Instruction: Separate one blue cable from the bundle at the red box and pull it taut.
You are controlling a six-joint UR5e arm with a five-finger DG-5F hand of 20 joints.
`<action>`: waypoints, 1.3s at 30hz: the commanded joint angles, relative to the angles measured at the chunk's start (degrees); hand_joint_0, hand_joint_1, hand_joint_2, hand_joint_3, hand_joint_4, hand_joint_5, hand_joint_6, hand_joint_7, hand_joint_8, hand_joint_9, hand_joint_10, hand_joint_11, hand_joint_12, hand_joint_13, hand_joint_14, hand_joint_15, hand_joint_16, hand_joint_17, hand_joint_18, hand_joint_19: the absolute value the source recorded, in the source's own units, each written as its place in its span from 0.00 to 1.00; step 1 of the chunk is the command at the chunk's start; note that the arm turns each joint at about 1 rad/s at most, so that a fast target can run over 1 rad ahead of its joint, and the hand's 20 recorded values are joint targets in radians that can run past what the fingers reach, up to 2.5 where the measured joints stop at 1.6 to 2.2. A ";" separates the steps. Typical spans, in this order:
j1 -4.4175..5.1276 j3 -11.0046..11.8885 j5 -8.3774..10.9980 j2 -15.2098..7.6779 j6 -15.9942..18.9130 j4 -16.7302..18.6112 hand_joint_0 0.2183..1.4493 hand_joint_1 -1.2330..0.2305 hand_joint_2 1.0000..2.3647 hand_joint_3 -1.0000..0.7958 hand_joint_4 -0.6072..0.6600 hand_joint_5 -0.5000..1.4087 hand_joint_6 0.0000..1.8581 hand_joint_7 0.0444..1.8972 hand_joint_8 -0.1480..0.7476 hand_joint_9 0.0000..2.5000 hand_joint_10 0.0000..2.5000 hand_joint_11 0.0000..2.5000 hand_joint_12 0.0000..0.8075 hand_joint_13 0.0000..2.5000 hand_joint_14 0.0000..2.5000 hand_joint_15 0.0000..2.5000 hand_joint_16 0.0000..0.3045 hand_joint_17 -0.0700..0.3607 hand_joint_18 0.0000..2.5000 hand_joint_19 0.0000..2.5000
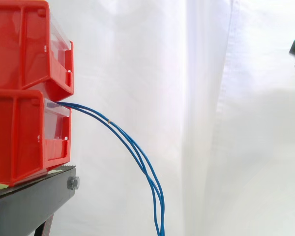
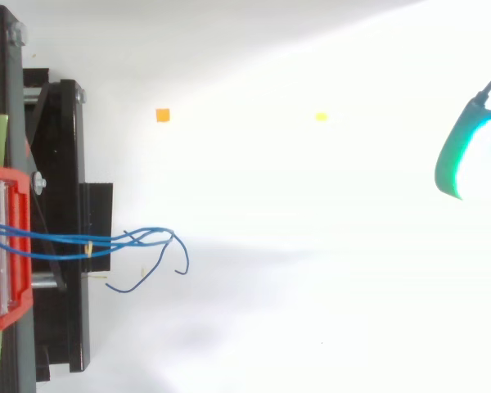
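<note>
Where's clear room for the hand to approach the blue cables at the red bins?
Free: the broad white stretch between the hand and the drooping thin blue cables; also above their arc, right of the upper red plastic bin. Crowded: at the lower red bin, where cables bunch over the black stand.

Both views are brightly lit, the top one unevenly. In the side view the white curtain [image 1: 137, 59] right of the red bins [image 1: 19, 123] is almost pure white, with only faint grey folds. The bins' clear front panels [image 1: 58, 37] catch pale highlights. From above, the white surface [image 2: 311, 49] right of the bins glares until it loses most detail. A soft grey shadow [image 2: 254, 258] stretches right from the black stand [image 2: 65, 164]. Far right of the bins, the hand [image 2: 462, 160] glows green-cyan.
</note>
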 commanded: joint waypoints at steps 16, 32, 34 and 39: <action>1.99 12.08 6.22 -17.04 -10.94 7.79 0.23 0.42 0.00 0.28 0.69 0.15 0.27 0.42 0.54 0.26 0.00 0.18 0.44 0.23 0.00 0.12 0.14 0.39 0.20 0.19; 3.48 12.70 13.07 -22.75 -19.03 15.88 0.22 0.47 0.00 0.28 0.74 0.16 0.27 0.43 0.56 0.26 0.00 0.18 0.47 0.22 0.00 0.12 0.16 0.41 0.19 0.20; 3.83 12.70 14.04 -22.75 -20.00 17.02 0.22 0.48 0.00 0.28 0.74 0.17 0.27 0.43 0.56 0.26 0.00 0.18 0.47 0.22 0.00 0.12 0.16 0.41 0.19 0.20; 4.45 14.46 16.06 -26.26 -22.81 19.04 0.21 0.48 0.00 0.28 0.74 0.17 0.27 0.44 0.56 0.26 0.01 0.18 0.47 0.22 0.00 0.12 0.16 0.42 0.19 0.21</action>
